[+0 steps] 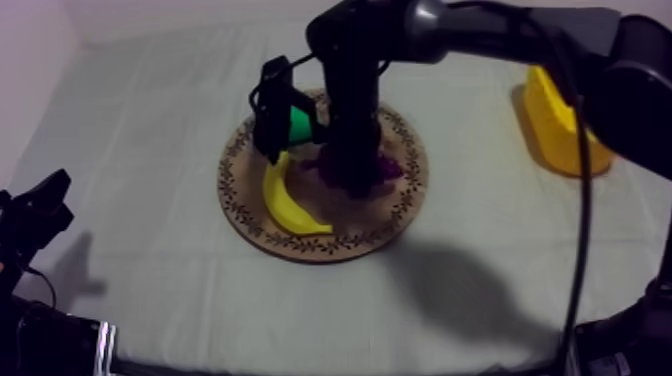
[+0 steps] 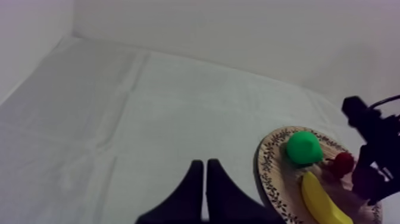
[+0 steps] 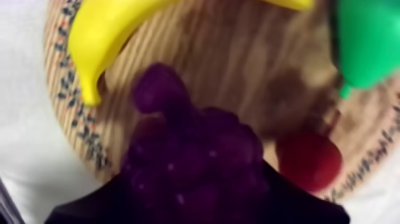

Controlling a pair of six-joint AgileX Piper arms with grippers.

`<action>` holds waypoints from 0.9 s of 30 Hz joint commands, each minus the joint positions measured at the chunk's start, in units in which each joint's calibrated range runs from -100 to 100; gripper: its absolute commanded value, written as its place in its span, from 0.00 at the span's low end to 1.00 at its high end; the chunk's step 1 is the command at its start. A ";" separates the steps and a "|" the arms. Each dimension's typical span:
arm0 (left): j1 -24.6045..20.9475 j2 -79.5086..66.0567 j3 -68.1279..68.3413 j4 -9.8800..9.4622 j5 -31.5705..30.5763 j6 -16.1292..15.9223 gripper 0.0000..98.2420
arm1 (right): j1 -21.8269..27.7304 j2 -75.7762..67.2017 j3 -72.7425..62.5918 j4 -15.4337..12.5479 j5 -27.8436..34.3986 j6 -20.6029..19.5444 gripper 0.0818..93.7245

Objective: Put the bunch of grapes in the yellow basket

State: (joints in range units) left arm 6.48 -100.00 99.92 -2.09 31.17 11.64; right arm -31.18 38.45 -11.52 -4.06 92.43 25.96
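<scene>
R gripper [image 1: 352, 178] down on board [image 1: 345, 225], fingers clamped on grapes [image 3: 190, 161], banana [image 1: 285, 205], pear [image 1: 298, 124], small red fruit [image 3: 309, 159] beside, L gripper [image 2: 205, 164] over surface [image 2: 119, 119], fingers together, basket [image 1: 555, 125] at R side

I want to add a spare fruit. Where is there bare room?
Bare cloth left of the wooden board, and between board and yellow basket. The board is crowded: banana, pear, small red fruit, bunch of grapes under the right gripper.

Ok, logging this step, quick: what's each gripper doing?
Left gripper: shut, empty.
Right gripper: down at the bunch of grapes; cannot be told.
</scene>
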 commanded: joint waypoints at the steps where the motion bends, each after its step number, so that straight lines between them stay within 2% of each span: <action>1: 0.00 0.00 -0.03 -0.03 -0.05 0.01 0.00 | 0.61 -5.55 1.65 0.30 -0.52 0.08 0.37; 7: 0.00 0.00 -0.03 -0.03 -0.05 0.01 0.00 | 3.83 -17.62 5.22 0.72 -1.51 -0.78 0.37; 12: 0.00 0.00 -0.03 -0.03 -0.05 0.01 0.00 | 7.71 -25.98 7.43 1.57 -3.74 -3.30 0.38; 19: 0.00 0.00 -0.03 -0.03 -0.05 0.01 0.00 | 16.11 -35.08 10.58 2.04 -10.84 -6.40 0.38; 27: 0.00 0.00 -0.03 -0.03 -0.05 0.01 0.00 | 25.84 -38.49 11.87 2.68 -17.45 -8.78 0.38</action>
State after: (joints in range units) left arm 6.48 -100.00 99.92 -2.09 31.17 11.64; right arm -8.90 -0.14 0.32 -1.51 76.31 17.80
